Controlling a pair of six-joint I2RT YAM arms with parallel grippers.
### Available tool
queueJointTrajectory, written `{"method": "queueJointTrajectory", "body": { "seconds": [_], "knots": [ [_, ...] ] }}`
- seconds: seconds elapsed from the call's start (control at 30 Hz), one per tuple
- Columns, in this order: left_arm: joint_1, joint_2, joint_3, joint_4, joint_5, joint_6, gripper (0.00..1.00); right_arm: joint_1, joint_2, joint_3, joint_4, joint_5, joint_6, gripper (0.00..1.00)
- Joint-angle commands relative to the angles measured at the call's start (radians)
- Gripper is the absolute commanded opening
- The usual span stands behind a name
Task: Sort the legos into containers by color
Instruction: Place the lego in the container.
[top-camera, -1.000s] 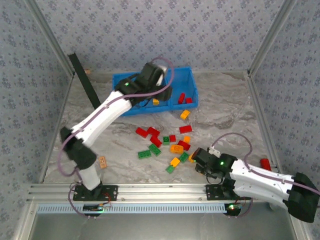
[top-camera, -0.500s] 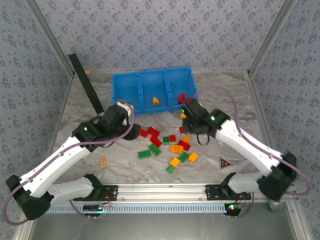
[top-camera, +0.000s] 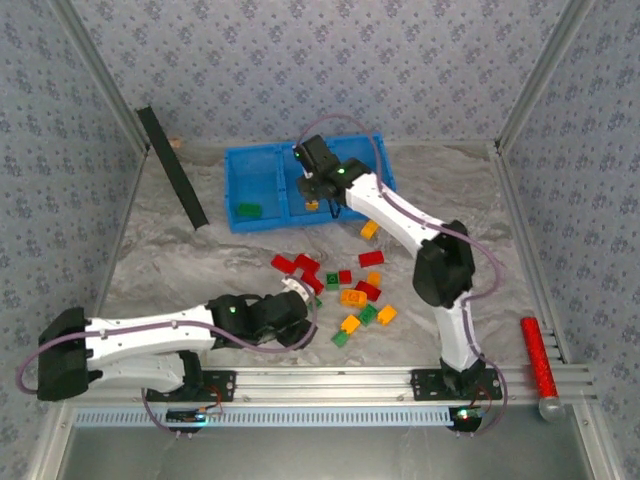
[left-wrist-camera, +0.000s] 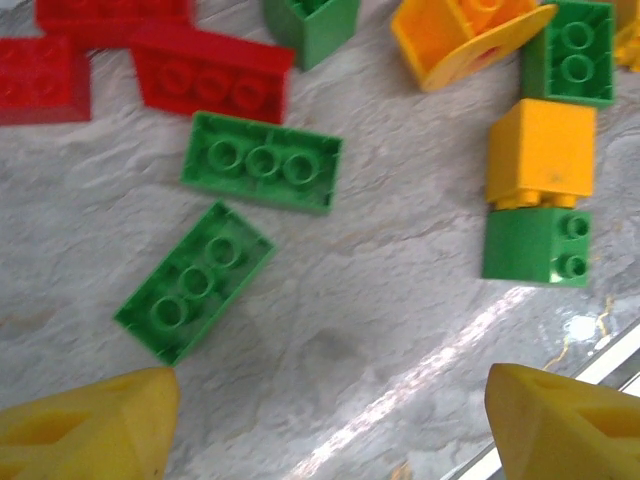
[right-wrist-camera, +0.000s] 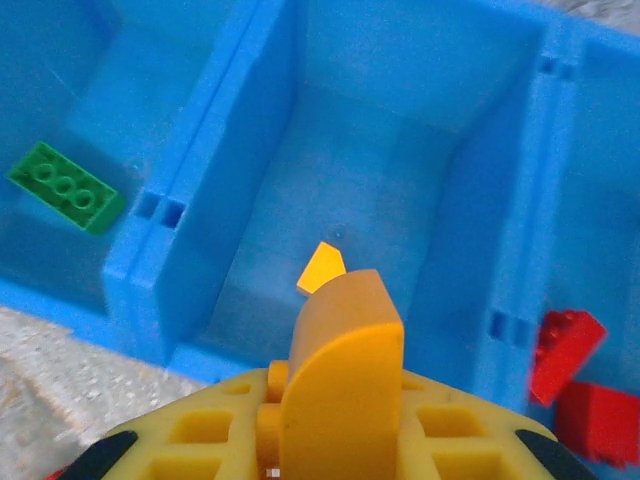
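While orange curved brick (right-wrist-camera: 345, 340) is gripped by right claw (right-wrist-camera: 340, 400) above middle compartment (right-wrist-camera: 420, 130) of blue bin (top-camera: 262, 215), drop-off step is judged in hand; release called for next. Inside, orange piece (right-wrist-camera: 321, 267) already lies. Over green bricks (left-wrist-camera: 195, 282) on surface (left-wrist-camera: 400, 330), left claw (left-wrist-camera: 325, 425) is poised, spread wide; descent and closing needed.

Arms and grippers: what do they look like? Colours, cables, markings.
The left arm and right arm match: white links, black joint housings, a green light near each wrist, a loose mauve cable looping alongside. The left gripper and right gripper have yellow fingers; the right's show rectangular cut-outs.
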Motion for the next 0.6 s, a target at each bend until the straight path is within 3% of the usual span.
{"method": "queueJointTrajectory", "body": {
  "seconds": [0.0,0.1,0.27,0.57],
  "knots": [
    [-0.048,0.051,-0.012,0.117,-0.045,-0.029,0.8,-0.018,0.104,0.136,-0.019,-0.035,-0.066,0.24],
    [-0.084,0.107,-0.019,0.18,-0.022,-0.045,0.8,-0.027,0.194,0.23,-0.049,-0.054,-0.075,0.24],
    [-0.133,0.22,0.073,0.15,-0.032,-0.02,0.8,-0.049,0.308,0.351,-0.094,-0.083,-0.082,0.24],
    [-0.193,0.382,0.183,0.143,-0.034,0.013,0.81,-0.076,0.384,0.372,-0.096,-0.107,-0.086,0.25]
  ]
}}
